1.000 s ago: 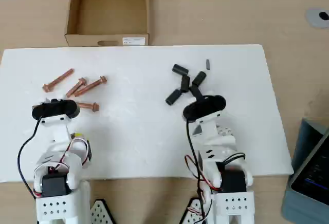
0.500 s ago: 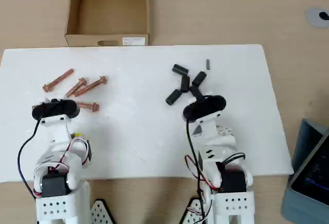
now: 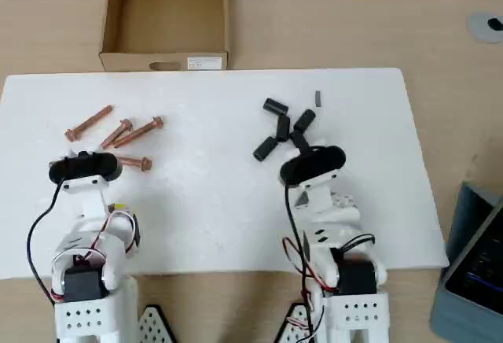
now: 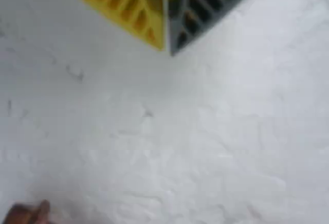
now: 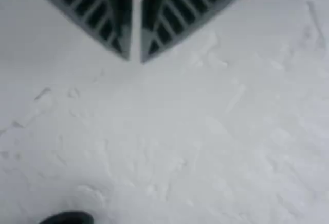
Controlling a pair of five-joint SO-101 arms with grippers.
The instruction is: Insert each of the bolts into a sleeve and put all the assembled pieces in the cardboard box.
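Several copper bolts (image 3: pixel 116 133) lie at the left of the white mat (image 3: pixel 204 201). One of them shows as a brown tip (image 4: pixel 25 213) in the left wrist view. Several black sleeves (image 3: pixel 282 127) lie in a loose cluster at the mat's centre right, and one sleeve (image 5: pixel 67 218) appears at the edge of the right wrist view. The cardboard box (image 3: pixel 106 36) stands open beyond the mat at the far left. My left gripper (image 4: pixel 167 47), yellow and grey, hangs shut over bare mat just short of the bolts. My right gripper (image 5: pixel 134 54) hangs shut just short of the sleeves, holding nothing.
The left arm (image 3: pixel 85 167) and the right arm (image 3: pixel 313 164) stand at the mat's near edge. A small dark pin (image 3: pixel 317 98) lies beyond the sleeves. A blue-grey device (image 3: pixel 471 256) sits at the table's right edge. Bare mat stretches between the two arms.
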